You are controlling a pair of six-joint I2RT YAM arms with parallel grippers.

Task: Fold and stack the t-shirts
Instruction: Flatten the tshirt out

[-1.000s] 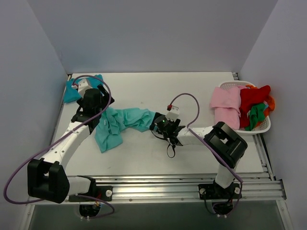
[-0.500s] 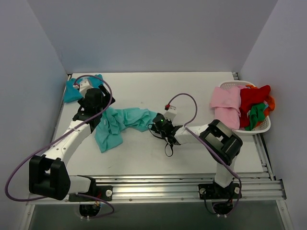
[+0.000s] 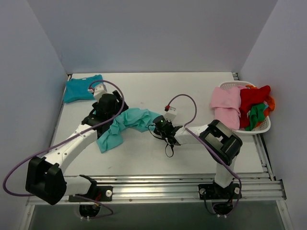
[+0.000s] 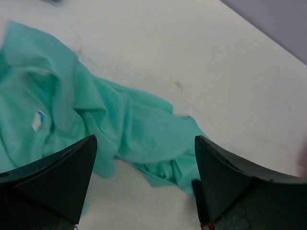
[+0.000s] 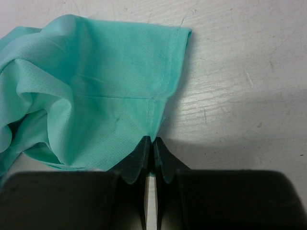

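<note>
A light turquoise t-shirt (image 3: 130, 120) lies crumpled on the table, left of centre. My right gripper (image 3: 156, 125) is at the shirt's right end. In the right wrist view it (image 5: 152, 140) is shut on the hemmed edge of the turquoise t-shirt (image 5: 96, 86). My left gripper (image 3: 111, 114) hovers over the shirt's left part. Seen from the left wrist, it (image 4: 145, 141) stands open above the turquoise t-shirt (image 4: 129, 129) with nothing between its fingers. A darker teal-blue t-shirt (image 3: 79, 89) lies folded in the back left corner.
A white basket (image 3: 265, 126) at the right edge holds a pink garment (image 3: 225, 105), a red one (image 3: 254, 98) and a green one (image 3: 256, 115). Grey walls close the table on three sides. A metal rail (image 3: 192, 184) runs along the near edge.
My left arm has swung from the back left corner toward the centre, uncovering the folded teal-blue t-shirt. My right gripper has shut on the turquoise t-shirt's edge.
</note>
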